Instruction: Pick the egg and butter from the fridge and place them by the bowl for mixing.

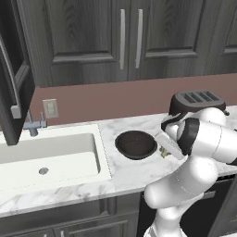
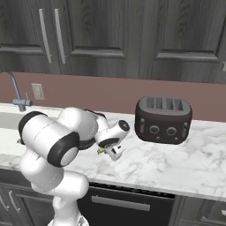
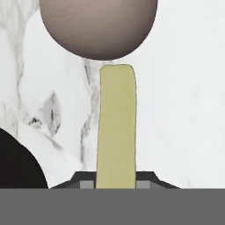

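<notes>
A: Report the gripper (image 3: 116,183) condition.
B: Jaws are closed on the butter (image 3: 116,127); the pale yellow stick extends straight out from between the fingertips, low over the marble counter (image 3: 184,101).
A: Egg position?
B: The egg (image 3: 98,26) lies on the counter just past the butter's far end; whether they touch cannot be told.
A: Bowl position?
B: The bowl (image 1: 135,144) sits on the counter between the sink (image 1: 46,159) and the gripper, close beside the butter. A toaster (image 2: 163,119) stands farther right.

No legible text, label, brand, number or sign is appearing on any surface; the toaster (image 2: 163,119), its round knobs and the wall outlet (image 1: 50,108) are showing plain, unmarked faces.
</notes>
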{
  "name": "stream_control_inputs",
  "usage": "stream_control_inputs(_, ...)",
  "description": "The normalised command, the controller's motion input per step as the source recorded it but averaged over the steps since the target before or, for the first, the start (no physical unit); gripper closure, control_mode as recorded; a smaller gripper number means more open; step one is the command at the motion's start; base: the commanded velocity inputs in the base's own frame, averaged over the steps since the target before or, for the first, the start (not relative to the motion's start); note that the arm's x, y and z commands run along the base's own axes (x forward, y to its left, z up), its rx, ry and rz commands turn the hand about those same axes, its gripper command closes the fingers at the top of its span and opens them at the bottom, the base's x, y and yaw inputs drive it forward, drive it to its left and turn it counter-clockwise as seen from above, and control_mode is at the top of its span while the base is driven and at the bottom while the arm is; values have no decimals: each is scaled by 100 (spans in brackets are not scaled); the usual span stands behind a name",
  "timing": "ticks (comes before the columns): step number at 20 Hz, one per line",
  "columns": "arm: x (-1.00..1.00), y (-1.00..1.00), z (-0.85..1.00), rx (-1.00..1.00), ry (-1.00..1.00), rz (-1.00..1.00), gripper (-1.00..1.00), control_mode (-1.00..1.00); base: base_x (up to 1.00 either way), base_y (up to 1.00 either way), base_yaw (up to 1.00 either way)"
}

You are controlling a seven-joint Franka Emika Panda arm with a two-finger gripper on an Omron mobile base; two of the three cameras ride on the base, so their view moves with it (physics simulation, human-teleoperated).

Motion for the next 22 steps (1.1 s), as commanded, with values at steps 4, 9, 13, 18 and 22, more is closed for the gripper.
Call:
stream_control_inputs(4,23,12,-30,0,3,-6,100,-100,0,0,0)
stream_control_inputs(9,17,11,-34,0,0,-6,100,-100,0,0,0)
stream_control_inputs(13,8,16,-38,0,0,-6,100,-100,0,0,0)
stream_control_inputs(18,2,20,-37,0,0,-6,-100,-100,0,0,0)
stream_control_inputs(22,2,12,-28,0,0,-2,-100,-100,0,0,0)
